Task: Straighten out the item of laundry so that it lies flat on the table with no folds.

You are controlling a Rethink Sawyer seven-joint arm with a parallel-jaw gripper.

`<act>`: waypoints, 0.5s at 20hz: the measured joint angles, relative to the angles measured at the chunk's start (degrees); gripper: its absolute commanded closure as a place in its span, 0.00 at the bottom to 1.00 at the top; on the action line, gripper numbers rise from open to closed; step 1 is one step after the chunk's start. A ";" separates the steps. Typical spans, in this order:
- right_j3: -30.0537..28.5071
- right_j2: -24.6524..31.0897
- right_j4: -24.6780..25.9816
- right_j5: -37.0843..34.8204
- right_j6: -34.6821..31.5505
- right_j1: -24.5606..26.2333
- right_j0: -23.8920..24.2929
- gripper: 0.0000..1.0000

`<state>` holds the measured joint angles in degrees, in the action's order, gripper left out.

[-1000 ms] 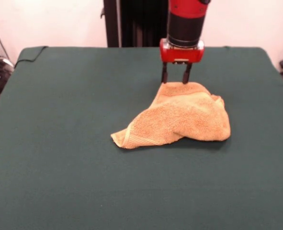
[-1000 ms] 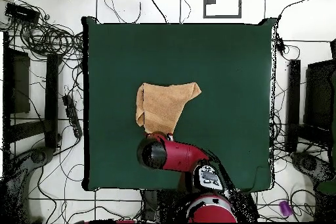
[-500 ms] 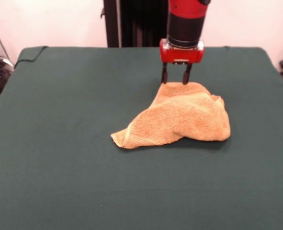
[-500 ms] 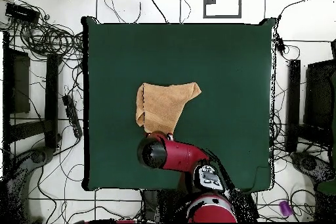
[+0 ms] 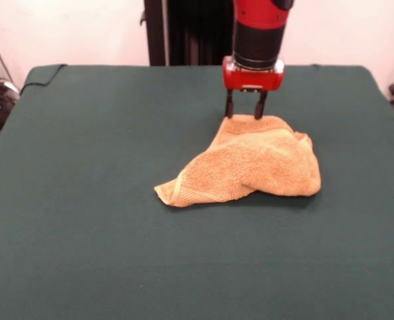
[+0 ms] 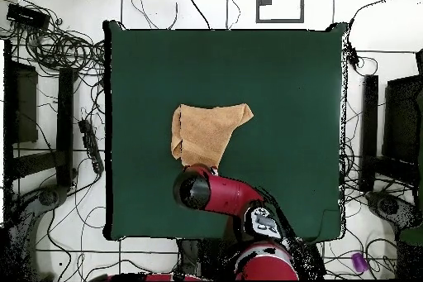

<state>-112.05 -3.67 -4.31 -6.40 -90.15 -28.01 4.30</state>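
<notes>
The item of laundry [image 5: 250, 165] is an orange-tan terry towel, crumpled and folded over itself on the dark green table [image 5: 90, 147], right of centre in the front view. One pointed corner sticks out toward the front left. My gripper [image 5: 244, 115] stands upright at the towel's far edge, open, its two dark fingers [image 5: 258, 107] apart with the tips just at the cloth. From overhead the towel [image 6: 206, 132] shows as a folded shape with a point to the right, and the red arm [image 6: 216, 193] covers its lower edge and hides the gripper.
Cables and equipment [image 6: 58, 55] lie on the floor around the table's edges in the overhead view. A dark fold of cloth [image 5: 43, 75] marks the table's far left corner in the front view.
The gripper has stayed still at the towel's far edge. The towel has not moved.
</notes>
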 measured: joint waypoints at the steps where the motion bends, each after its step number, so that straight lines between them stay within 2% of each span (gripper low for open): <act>1: 0.02 0.00 -0.12 -0.30 0.00 -0.08 0.00 0.00; 10: 0.63 -0.01 -1.25 -6.51 0.00 -2.48 -0.19 0.00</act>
<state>-111.42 -3.68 -5.56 -12.91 -90.15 -30.48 4.12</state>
